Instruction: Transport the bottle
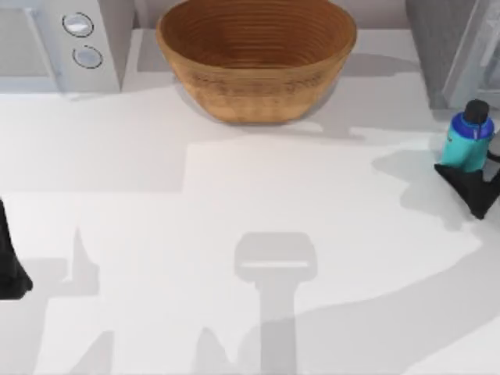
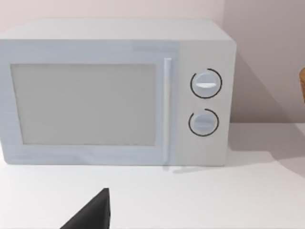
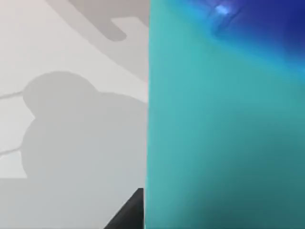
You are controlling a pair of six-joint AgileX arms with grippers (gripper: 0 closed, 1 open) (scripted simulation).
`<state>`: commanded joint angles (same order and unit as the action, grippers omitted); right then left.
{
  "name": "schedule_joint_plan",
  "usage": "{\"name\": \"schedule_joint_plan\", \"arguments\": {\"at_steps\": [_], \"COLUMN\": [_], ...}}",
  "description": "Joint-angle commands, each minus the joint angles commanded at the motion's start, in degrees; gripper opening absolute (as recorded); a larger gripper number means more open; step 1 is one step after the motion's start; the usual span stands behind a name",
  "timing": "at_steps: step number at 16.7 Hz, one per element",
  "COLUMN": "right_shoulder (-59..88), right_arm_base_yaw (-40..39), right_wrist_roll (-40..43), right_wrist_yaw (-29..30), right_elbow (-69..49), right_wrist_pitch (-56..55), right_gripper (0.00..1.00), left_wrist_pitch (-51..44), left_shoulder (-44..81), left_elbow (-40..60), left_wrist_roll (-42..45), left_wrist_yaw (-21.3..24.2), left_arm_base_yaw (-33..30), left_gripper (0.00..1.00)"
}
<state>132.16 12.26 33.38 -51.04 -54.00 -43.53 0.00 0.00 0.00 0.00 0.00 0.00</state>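
Observation:
The bottle [image 1: 467, 143], squat and cyan with a dark blue shoulder and a black cap, is at the table's far right edge. My right gripper [image 1: 472, 186] is shut on its lower body, its black fingers on either side. In the right wrist view the bottle [image 3: 224, 124] is very close, with one dark finger [image 3: 131, 212] against its side. The bottle's shadow falls on the table to its left. My left gripper [image 1: 11, 275] is parked at the far left edge, open and holding nothing. One of its fingers [image 2: 93, 212] shows in the left wrist view.
A woven brown basket [image 1: 256, 61] stands at the back centre. A white microwave [image 1: 58, 43] with two dials occupies the back left corner, seen front-on as the microwave [image 2: 114, 90]. A grey appliance [image 1: 457, 47] stands at the back right. White tabletop [image 1: 250, 234] stretches between the arms.

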Motion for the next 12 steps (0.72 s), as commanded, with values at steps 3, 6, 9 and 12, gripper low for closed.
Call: {"name": "schedule_joint_plan", "arguments": {"at_steps": [3,6,9,12], "right_shoulder": [0.16,0.31,0.44,0.54], "right_arm_base_yaw": [7.04,14.18,21.00,27.10], "right_wrist_roll": [11.69,23.65,35.11,45.32], "right_wrist_yaw": [-6.10,-12.39,-18.50,-24.06], "right_elbow": [-5.69,-11.45,-16.94,-21.81], "right_wrist_pitch": [16.99,34.38,51.08,66.01], "right_gripper": [0.00,0.00,0.00,0.00], "left_wrist_pitch": [0.00,0.00,0.00,0.00], "left_shoulder": [0.00,0.00,0.00,0.00], "left_elbow": [0.00,0.00,0.00,0.00], "left_wrist_roll": [0.00,0.00,0.00,0.00], "left_wrist_yaw": [0.00,0.00,0.00,0.00], "left_arm_base_yaw": [0.00,0.00,0.00,0.00], "left_gripper": [1.00,1.00,1.00,1.00]}}
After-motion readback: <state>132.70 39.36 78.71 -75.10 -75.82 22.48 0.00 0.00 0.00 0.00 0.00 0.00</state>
